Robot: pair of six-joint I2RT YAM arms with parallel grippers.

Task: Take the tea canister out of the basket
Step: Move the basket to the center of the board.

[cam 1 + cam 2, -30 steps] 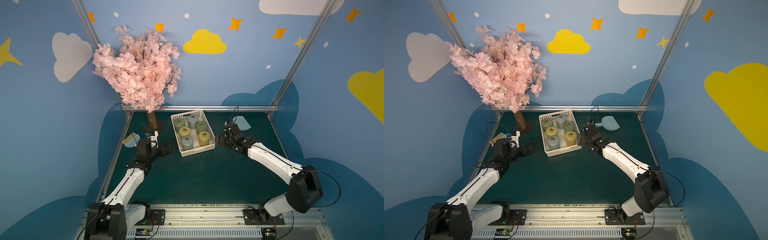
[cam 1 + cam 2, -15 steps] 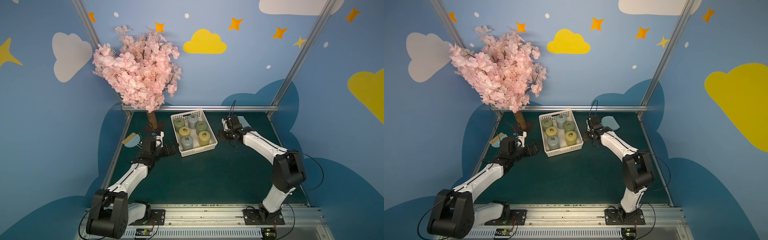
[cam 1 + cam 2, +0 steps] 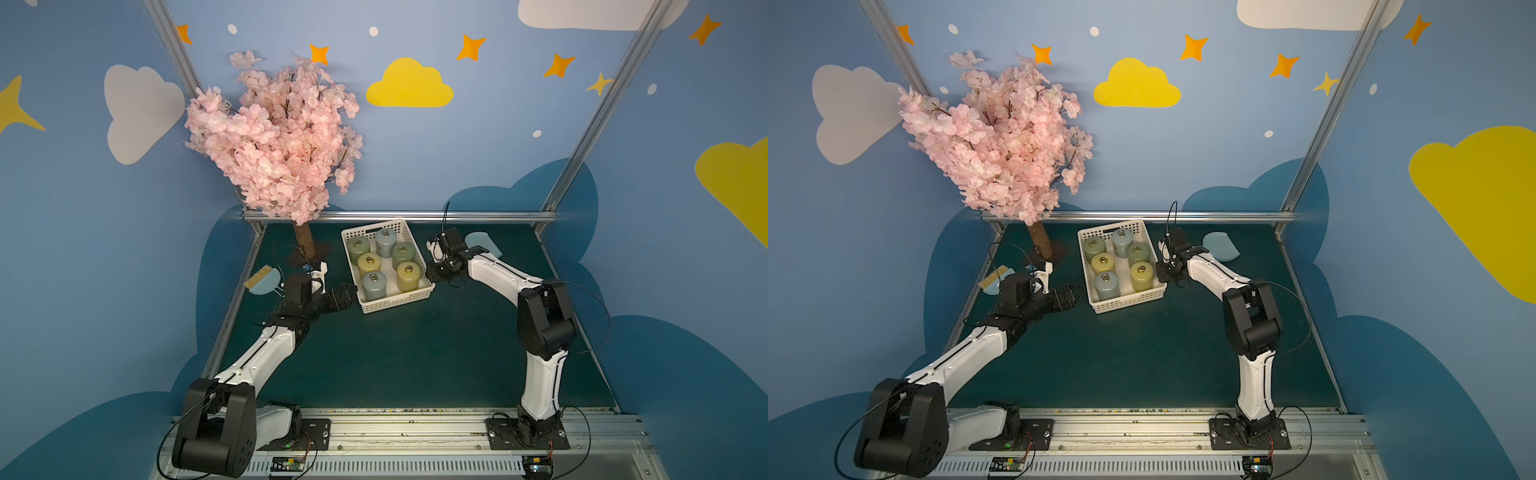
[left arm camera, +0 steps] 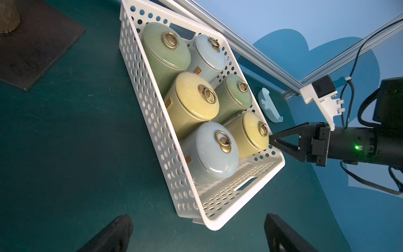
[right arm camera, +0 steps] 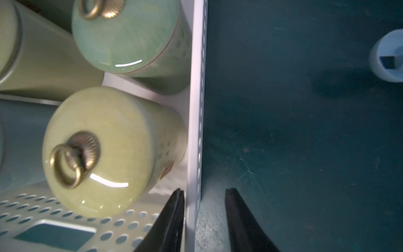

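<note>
White perforated plastic basket, rectangular, shallow, with a slot handle in each short wall: one. It stands on the dark green tabletop, toward the back rail.

Glazed ceramic tea canisters, cylindrical and lidded: six. All stand upright inside the basket, packed close in two rows of three.
- sage green canisters: two
- pale blue canisters: two
- yellow canisters: two

Each lid carries one brass ring pull on a shell-shaped mount. A small brown label patch shows on the side of some.

My right gripper: one, partly spread. It straddles the basket's right long wall by the near corner. Its inner finger lies against the wall beside the near yellow canister, and the outer finger stands apart from the wall. Nothing is clamped.

My left gripper: one, jaws wide and empty, just beside the basket's near left corner.

Pink artificial blossom tree: one, back left.

Pale blue scoop-shaped plastic piece: one, on the tabletop right of the basket.
</note>
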